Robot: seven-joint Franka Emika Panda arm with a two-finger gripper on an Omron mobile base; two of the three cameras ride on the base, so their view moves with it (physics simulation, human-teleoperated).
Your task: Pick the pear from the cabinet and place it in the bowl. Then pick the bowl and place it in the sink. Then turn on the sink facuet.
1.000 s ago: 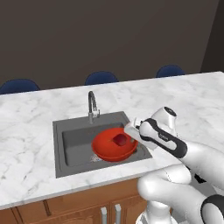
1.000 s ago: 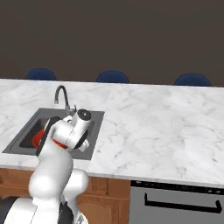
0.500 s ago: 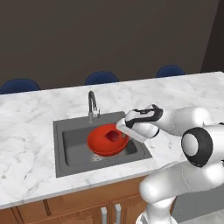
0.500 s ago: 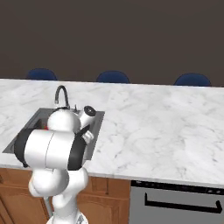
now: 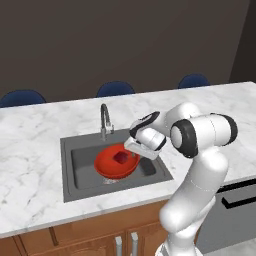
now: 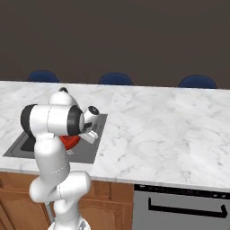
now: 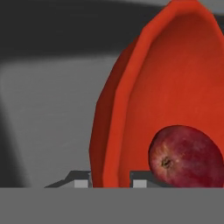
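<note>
Gripper (image 7: pixel 110 180) jaws are clamped on the rim of the bowl (image 7: pixel 131 109), one finger tip on each side of the wall in the hand view; in the left base view the hand (image 5: pixel 142 146) covers the bowl's right edge. From the right base view the arm hides most of the bowl (image 6: pixel 68 141) and the sink (image 6: pixel 92 134). One glossy red bowl sits inside the dark grey sink (image 5: pixel 82 167), holding one dark red pear (image 5: pixel 120 158) with a speckled skin and small brown end (image 7: pixel 166 162). One grey gooseneck faucet (image 5: pixel 104 120) stands behind the basin. Three blue chair backs (image 5: pixel 116 89) show past the marble counter (image 5: pixel 30 140).
</note>
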